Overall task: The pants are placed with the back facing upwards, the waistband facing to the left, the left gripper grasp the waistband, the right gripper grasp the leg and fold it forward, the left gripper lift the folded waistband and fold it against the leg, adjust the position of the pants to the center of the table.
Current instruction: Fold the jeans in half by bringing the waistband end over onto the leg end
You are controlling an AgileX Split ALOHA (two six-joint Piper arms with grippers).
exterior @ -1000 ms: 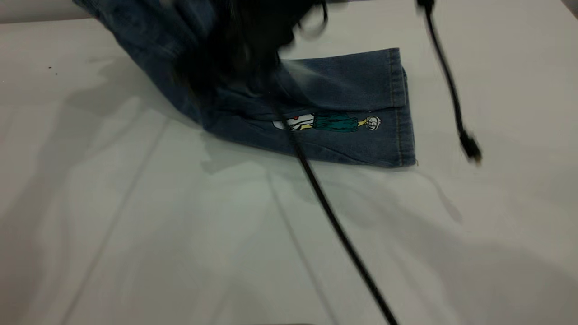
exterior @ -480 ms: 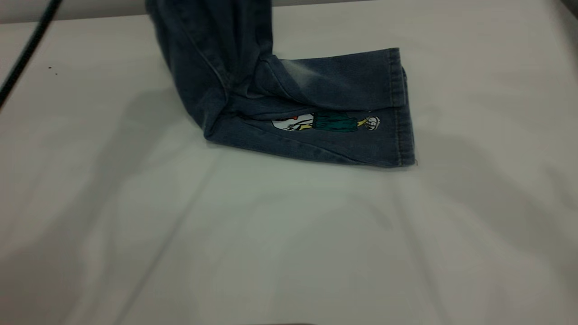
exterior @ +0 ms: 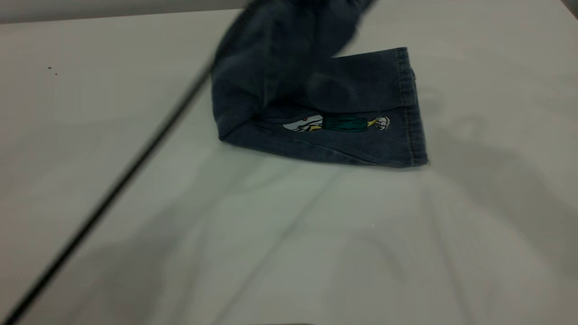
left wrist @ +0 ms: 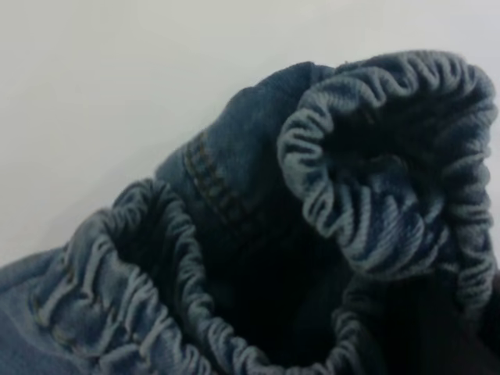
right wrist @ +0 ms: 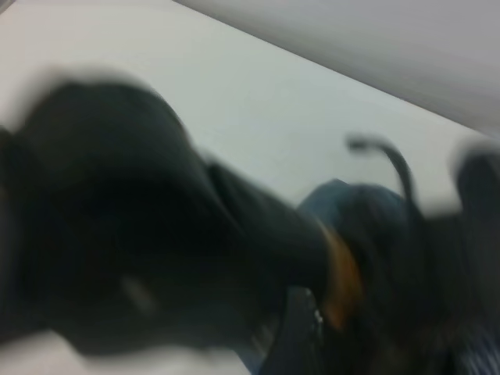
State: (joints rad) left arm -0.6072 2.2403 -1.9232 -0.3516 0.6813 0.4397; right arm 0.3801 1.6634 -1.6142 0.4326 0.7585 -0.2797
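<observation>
The blue denim pants lie folded lengthwise on the white table, hems to the right. The cartoon print shows on the lower layer, and the plain leg lies over it. The waist end is lifted and runs out of the top of the exterior view, leaning over the legs. In the left wrist view the ruched waistband bunches right up against the camera, held up by my left gripper, whose fingers are lost in the dark under the cloth. The right wrist view shows only a dark blurred mass and a bit of denim.
A black cable runs diagonally over the left half of the table, from the lifted cloth down to the near left corner. The table's far edge lies just behind the pants. Bare tabletop lies in front and to both sides.
The lifted waist end has swung right, from above the fold's left end to over the legs. The lying part slid slightly right. The black cable now crosses the left side.
</observation>
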